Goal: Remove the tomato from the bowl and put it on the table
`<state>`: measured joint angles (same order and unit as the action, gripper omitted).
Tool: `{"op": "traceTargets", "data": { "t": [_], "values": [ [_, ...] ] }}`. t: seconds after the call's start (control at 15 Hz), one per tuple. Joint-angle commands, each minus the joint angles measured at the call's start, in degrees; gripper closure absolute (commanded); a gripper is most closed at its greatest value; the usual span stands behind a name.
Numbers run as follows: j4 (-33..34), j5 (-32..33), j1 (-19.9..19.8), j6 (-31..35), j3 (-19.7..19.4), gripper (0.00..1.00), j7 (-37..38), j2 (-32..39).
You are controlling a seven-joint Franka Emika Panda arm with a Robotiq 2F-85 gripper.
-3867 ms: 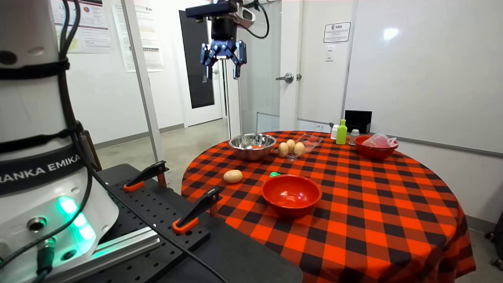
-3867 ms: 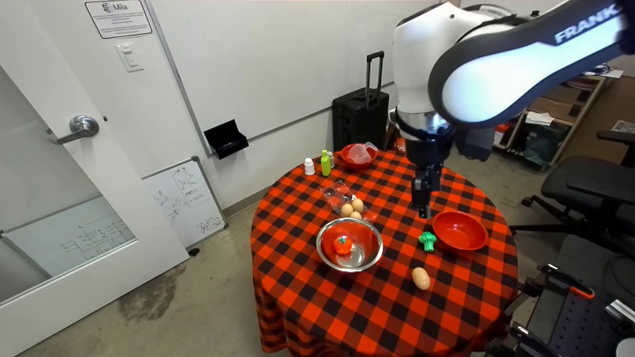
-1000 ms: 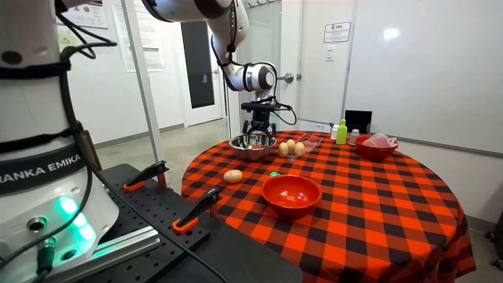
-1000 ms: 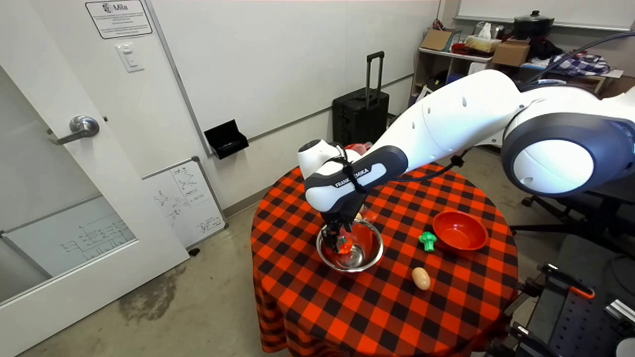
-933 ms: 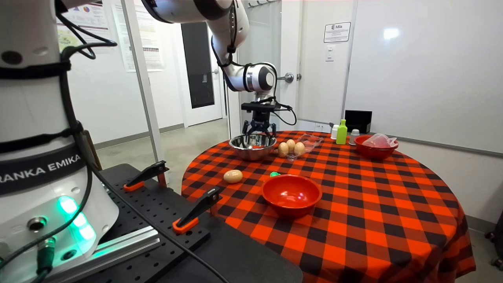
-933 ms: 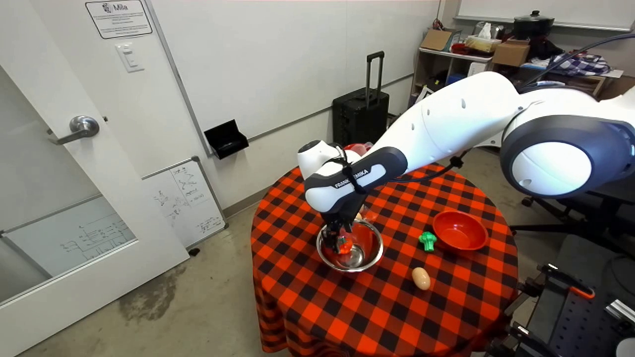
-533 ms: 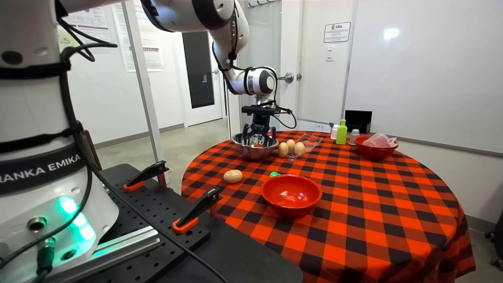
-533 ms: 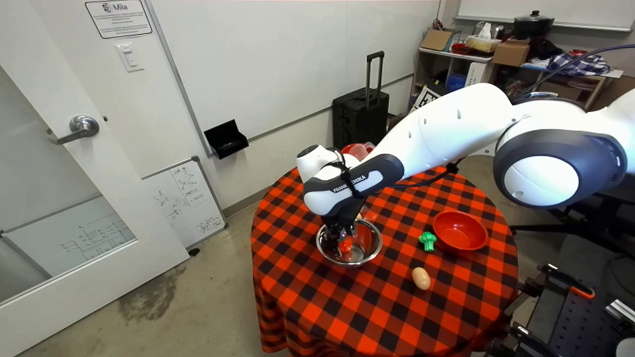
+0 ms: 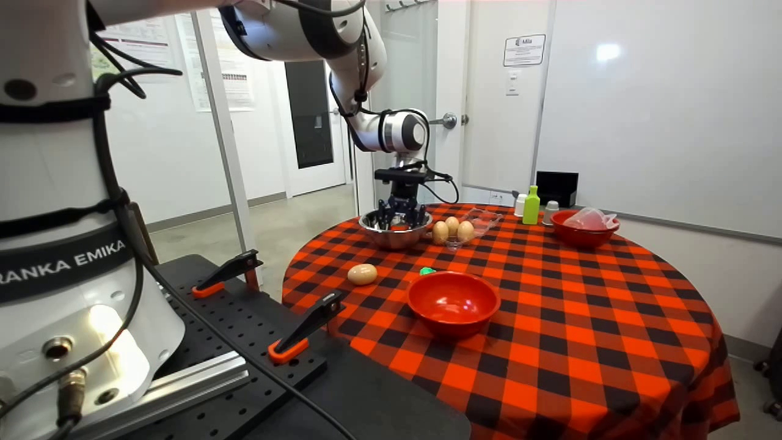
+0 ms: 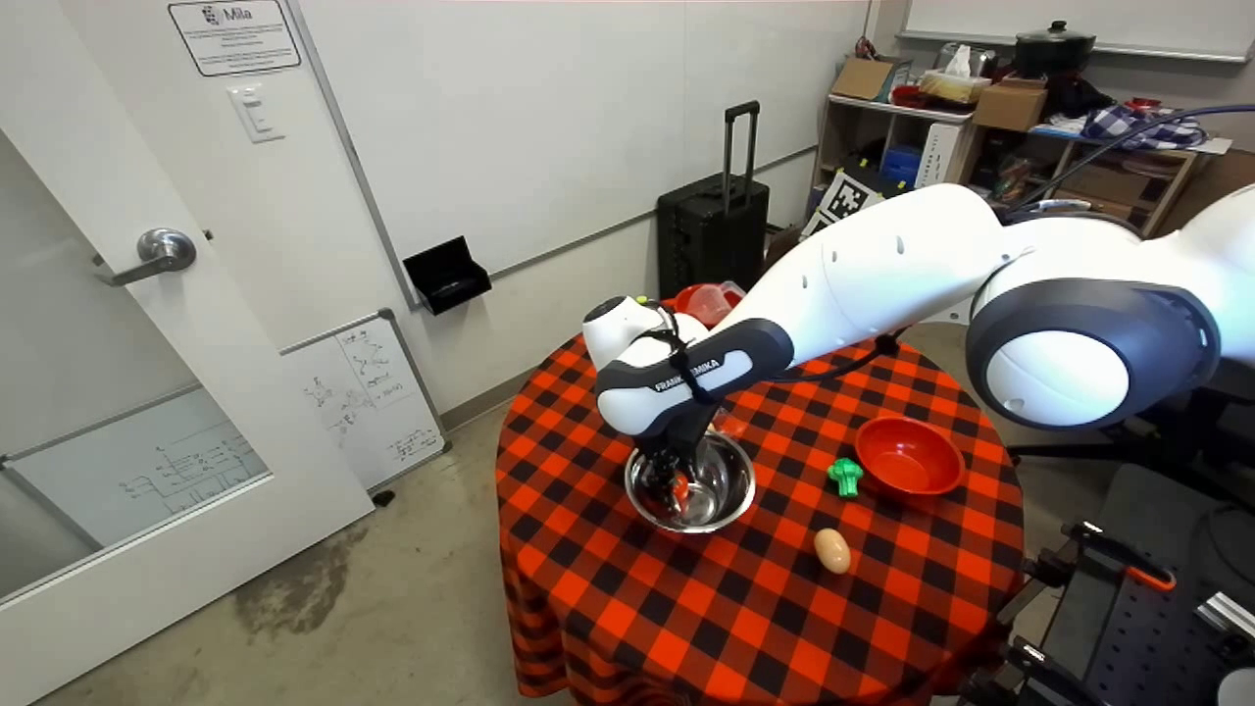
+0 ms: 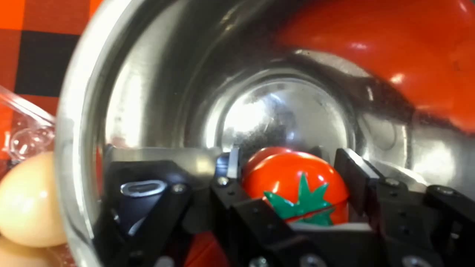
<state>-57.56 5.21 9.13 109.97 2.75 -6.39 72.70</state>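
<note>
While the tomato (image 11: pixel 297 181) is sitting inside the silver bowl (image 11: pixel 76 111), the gripper (image 11: pixel 289 165) is flanking it from both sides

As the wrist view is showing, the black fingers (image 11: pixel 350 176) are standing apart, one on either side of the tomato, and the green leaf crown (image 11: pixel 306 199) is pointing toward the camera. The jaws are bracketing the tomato closely (whether they are pinching its skin or merely standing just beside it, nobody can tell from these views). The tomato is partly covering the bright round base (image 11: pixel 282 115) of the bowl in that view; whether it is touching the metal is hard to tell.

In both exterior views, the white arm (image 10: pixel 882 255) is arching above the table (image 9: pixel 580 342), and the gripper's lower end is sitting inside the silver bowl, which is standing on the red-and-black checkered cloth (image 10: pixel 608 579). Just beside the bowl, three brown eggs (image 9: pixel 452 227) are resting at one end of a clear plastic carton (image 9: pixel 487 220). A single egg (image 10: pixel 831 551) is lying apart on the cloth, and a green broccoli-shaped piece (image 10: pixel 845 477) is lying just beside a red bowl (image 10: pixel 908 461). Farther off, in an exterior view, a green bottle (image 9: pixel 531 209) is standing between two pale shakers (image 9: pixel 550 212).
</note>
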Motion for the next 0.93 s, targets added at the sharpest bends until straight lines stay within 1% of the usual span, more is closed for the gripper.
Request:
{"op": "traceTargets", "data": {
  "t": [0.0, 0.13, 0.4, 0.6, 0.87],
  "values": [
    [1.5, 0.4, 0.6, -1.1, -0.4, 0.62, 0.5, 0.5],
    [0.4, 0.3, 0.5, -0.4, -0.3, 0.62, 0.5, -0.2],
    [-4.3, -0.1, 0.1, 2.6, 0.2, 0.62, 0.5, -4.3],
    [-10.4, -0.3, -0.1, 6.3, 0.4, 0.62, 0.8, -9.6],
    [-21.2, -1.2, -0.7, 9.5, 0.8, 0.62, 1.8, -17.9]
  ]
}}
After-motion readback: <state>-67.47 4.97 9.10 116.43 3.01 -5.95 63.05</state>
